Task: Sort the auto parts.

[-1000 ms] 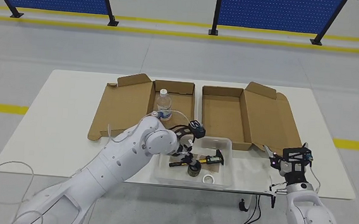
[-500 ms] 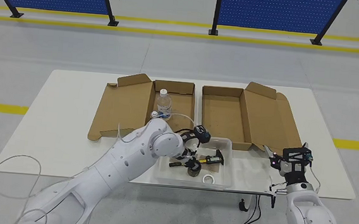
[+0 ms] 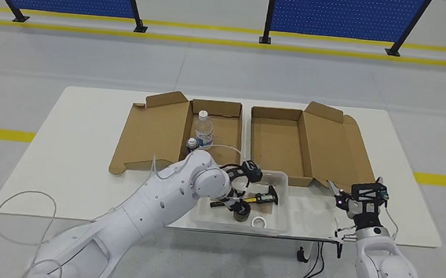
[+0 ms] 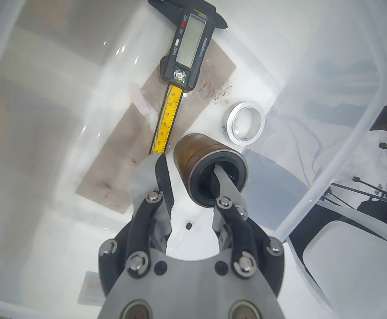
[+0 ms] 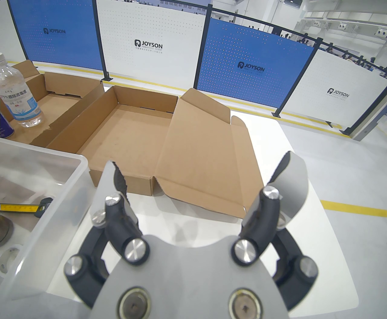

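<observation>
A clear plastic bin (image 3: pixel 278 222) stands at the table's front edge. Inside it lie a brown cylindrical bearing (image 4: pixel 193 151), a digital caliper (image 4: pixel 184 57) with a yellow scale, and a silver ring (image 4: pixel 245 122). My left gripper (image 4: pixel 189 166) is down in the bin, open, with one finger inside the bearing's bore and the other outside its wall, a small gap left. In the top view the left gripper (image 3: pixel 240 203) sits over the bin's middle. My right gripper (image 5: pixel 202 164) hangs open and empty near the table's front right corner, also visible from above as the right gripper (image 3: pixel 357 209).
Two open cardboard boxes sit behind the bin, the left box (image 3: pixel 215 138) and the right box (image 3: pixel 278 143). A clear bottle (image 3: pixel 203 128) and a small dark can (image 3: pixel 192 144) stand in the left box. A grey sheet (image 4: pixel 121 157) lies on the bin floor.
My left arm has shifted slightly and lowered its gripper a little further in the bin around the bearing. The right arm has not moved.
</observation>
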Controlling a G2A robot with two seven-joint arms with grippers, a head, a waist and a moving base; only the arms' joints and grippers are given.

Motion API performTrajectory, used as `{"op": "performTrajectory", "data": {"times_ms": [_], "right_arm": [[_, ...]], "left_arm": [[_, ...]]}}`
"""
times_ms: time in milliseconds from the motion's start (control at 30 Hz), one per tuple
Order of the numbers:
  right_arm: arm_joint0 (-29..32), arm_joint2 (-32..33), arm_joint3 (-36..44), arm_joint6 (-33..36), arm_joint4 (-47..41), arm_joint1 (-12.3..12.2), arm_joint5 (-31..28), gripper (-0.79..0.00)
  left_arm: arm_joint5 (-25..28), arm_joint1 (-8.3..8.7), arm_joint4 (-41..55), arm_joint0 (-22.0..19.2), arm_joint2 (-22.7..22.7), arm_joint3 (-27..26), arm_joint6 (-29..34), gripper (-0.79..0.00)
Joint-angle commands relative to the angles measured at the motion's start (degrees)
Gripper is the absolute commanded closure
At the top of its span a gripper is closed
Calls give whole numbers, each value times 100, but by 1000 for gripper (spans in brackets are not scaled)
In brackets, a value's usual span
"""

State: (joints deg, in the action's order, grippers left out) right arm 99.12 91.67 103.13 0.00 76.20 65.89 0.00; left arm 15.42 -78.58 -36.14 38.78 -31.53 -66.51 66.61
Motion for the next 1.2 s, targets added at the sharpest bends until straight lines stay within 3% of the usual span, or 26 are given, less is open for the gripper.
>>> {"op": "performTrajectory", "data": {"times_ms": [0,67,367,567,733,967,1167], "right_arm": [[0,0,0,0,0,0,0,-785],[0,0,0,0,0,0,0,-785],[0,0,0,0,0,0,0,-785],[0,0,0,0,0,0,0,-785],[0,0,0,0,0,0,0,-785],[0,0,0,0,0,0,0,-785],[0,0,0,0,0,0,0,-785]], "left_arm": [[5,-12,-16,-7,9,12,4,-188],[4,-20,-30,-5,12,9,3,0],[-17,31,-74,52,-161,-199,-10,0],[-37,182,-116,167,-529,-609,44,0],[-74,442,-236,479,-1150,-1315,172,0],[-129,795,-215,1252,-2085,-2717,513,0],[-146,948,-135,1728,-2423,-3466,829,0]]}}
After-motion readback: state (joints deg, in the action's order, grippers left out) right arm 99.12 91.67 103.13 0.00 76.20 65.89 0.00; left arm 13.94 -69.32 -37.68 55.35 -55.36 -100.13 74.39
